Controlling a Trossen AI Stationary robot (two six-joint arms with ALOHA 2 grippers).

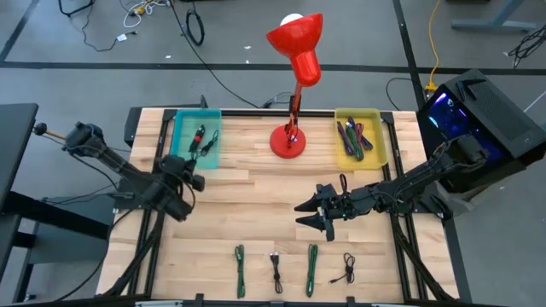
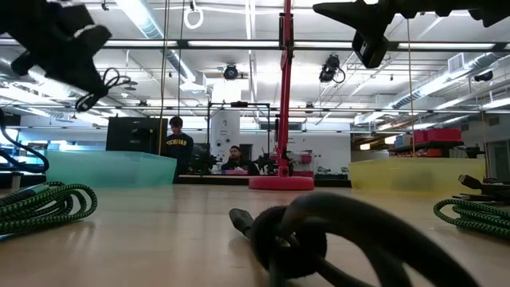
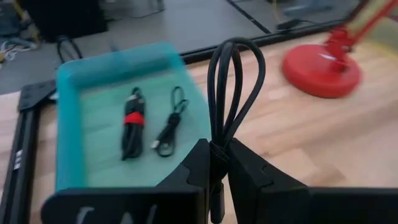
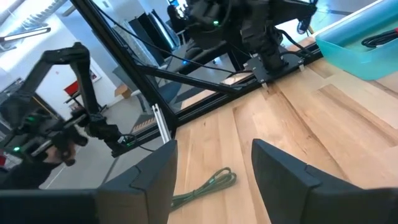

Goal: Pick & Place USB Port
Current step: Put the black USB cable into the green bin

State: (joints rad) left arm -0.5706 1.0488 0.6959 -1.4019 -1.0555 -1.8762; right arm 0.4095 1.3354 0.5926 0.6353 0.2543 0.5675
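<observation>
The left hand [image 3: 219, 180] grips a looped black USB cable [image 3: 233, 93], held above the surface just short of the teal bin [image 3: 74, 124], which already holds two cables. To place it well, the hand should travel over the bin's middle, lower, then release so the loop clears the rim. The right hand [image 1: 314, 215] hovers mid-surface, fingers spread wide and empty, above the row of cables.
</observation>
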